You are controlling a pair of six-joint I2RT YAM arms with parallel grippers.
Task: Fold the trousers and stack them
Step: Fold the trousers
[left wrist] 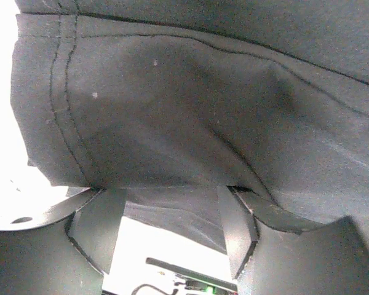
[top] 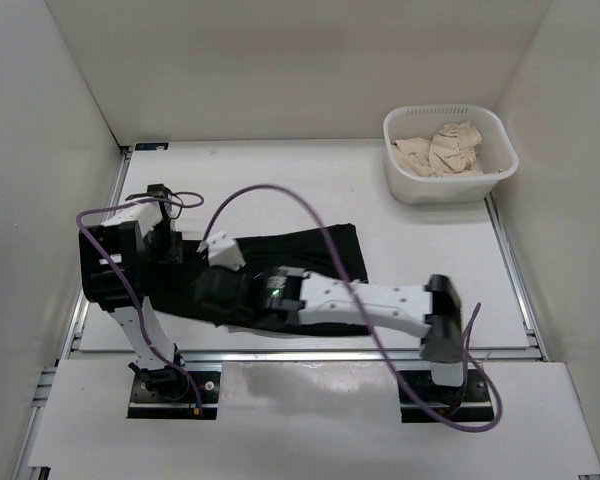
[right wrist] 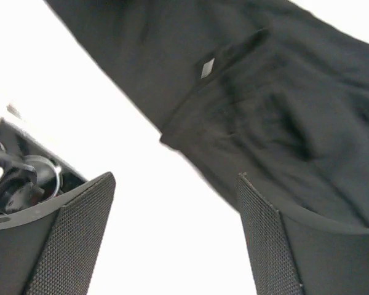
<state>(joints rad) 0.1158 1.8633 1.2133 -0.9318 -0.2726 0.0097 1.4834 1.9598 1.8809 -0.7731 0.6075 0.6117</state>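
**Item: black trousers**. Soft matte fabric, lying in a doubled band on the white table, well apart from the white laundry basket, on its near-left side. A pale label shows beside a seam.

**Item: laundry basket.** Holds crumpled beige cloth. No black garment in it.

**Item: left gripper**. At the trouser end farthest from the basket. Fingers stand apart, with a stitched hem lying across their tips. Nothing is pinched.

**Item: right gripper**. Just nearer the basket than the left one. Jaws wide, nothing between them. The cloth lies well below the tips.

**Item: purple cable**. It arcs above the trousers on the basket side.

**Hazards, judged:**
- The hem resting on the left fingertips may be dragged on withdrawal, pulling the fold open.
- The unweighted fabric may relax and skew its edges.
- A low sweep by the right fingers could rumple the top layer.
- The cable could brush the cloth.
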